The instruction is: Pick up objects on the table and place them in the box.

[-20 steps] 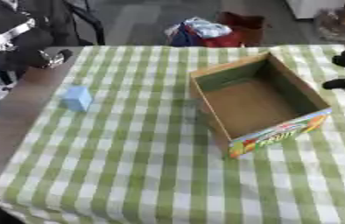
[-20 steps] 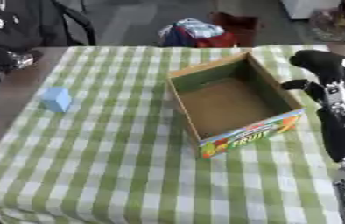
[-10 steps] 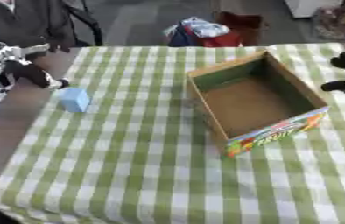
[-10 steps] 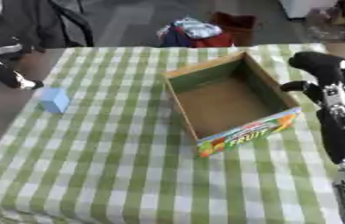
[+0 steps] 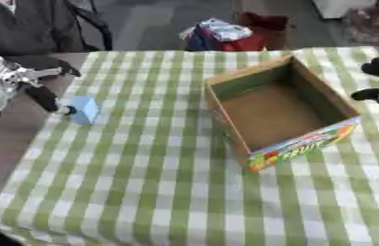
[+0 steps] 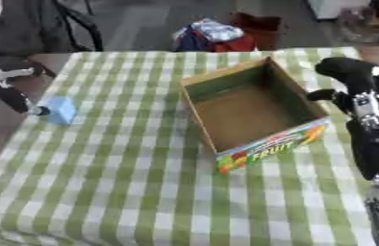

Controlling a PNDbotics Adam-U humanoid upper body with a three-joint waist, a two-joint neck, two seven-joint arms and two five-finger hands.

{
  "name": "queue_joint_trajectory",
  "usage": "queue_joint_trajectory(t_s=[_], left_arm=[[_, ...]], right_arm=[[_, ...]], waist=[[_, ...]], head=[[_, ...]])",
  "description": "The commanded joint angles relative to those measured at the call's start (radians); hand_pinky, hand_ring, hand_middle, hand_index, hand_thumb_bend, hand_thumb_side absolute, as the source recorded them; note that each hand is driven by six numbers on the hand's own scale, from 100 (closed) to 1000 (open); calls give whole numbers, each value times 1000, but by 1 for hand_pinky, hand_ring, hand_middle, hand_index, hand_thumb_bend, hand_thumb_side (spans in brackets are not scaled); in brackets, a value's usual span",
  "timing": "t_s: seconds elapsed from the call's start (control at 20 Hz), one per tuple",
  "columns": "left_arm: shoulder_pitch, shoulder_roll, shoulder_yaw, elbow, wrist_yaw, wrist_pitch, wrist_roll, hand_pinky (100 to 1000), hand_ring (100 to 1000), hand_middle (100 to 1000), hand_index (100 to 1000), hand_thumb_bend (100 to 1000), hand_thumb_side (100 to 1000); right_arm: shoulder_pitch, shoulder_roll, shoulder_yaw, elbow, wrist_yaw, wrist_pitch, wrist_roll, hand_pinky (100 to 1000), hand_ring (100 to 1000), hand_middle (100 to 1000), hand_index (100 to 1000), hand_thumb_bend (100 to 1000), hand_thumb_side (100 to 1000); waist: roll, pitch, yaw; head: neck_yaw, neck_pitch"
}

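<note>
A small light blue block [image 5: 84, 109] lies on the green checked tablecloth [image 5: 142, 182] near its left edge. My left hand [image 5: 26, 82] comes in from the left, open, with a dark finger [image 5: 48, 100] reaching down to the block's left side; I cannot see whether it touches. An open cardboard box [image 5: 299, 144] with a fruit print on its front wall stands right of centre, and nothing shows inside it. My right hand [image 6: 351, 73] hangs by the box's right wall with relaxed fingers and holds nothing.
A red and blue heap of bags [image 5: 228, 34] lies on the floor beyond the table's far edge. A dark chair and dark clothing [image 5: 33, 29] stand at the far left corner. The tablecloth's left edge runs close to the left of the block.
My left hand has come down from the upper left corner to the blue block's left side. The block, the box and my right hand stay put.
</note>
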Motion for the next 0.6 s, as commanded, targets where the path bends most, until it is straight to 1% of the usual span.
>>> queue_joint_trajectory(t_s=[0.05, 0.35, 0.4, 0.6], left_arm=[[-27, 10, 20, 18, -34, -2, 4, 858, 910, 903, 956, 419, 366], [-40, -22, 45, 80, -78, 20, 8, 854, 903, 899, 956, 388, 365], [-42, -26, 50, 90, -83, 25, 10, 853, 902, 899, 956, 369, 360], [-51, -41, 65, 121, -100, 42, 29, 847, 894, 894, 954, 356, 362]], right_arm=[[-14, -15, -1, -9, -3, -3, 3, 610, 820, 723, 720, 100, 550], [-14, -13, -1, -9, -2, -3, 3, 610, 820, 723, 720, 100, 547], [-14, -13, -1, -9, -2, -3, 3, 610, 820, 723, 720, 100, 547], [-14, -12, -2, -8, 0, -3, 3, 610, 820, 723, 720, 100, 547]], waist=[[-1, -10, -1], [-2, -6, -4], [-3, -5, -4], [-3, -3, -6]], head=[[2, 5], [0, 5], [0, 5], [0, 5]])
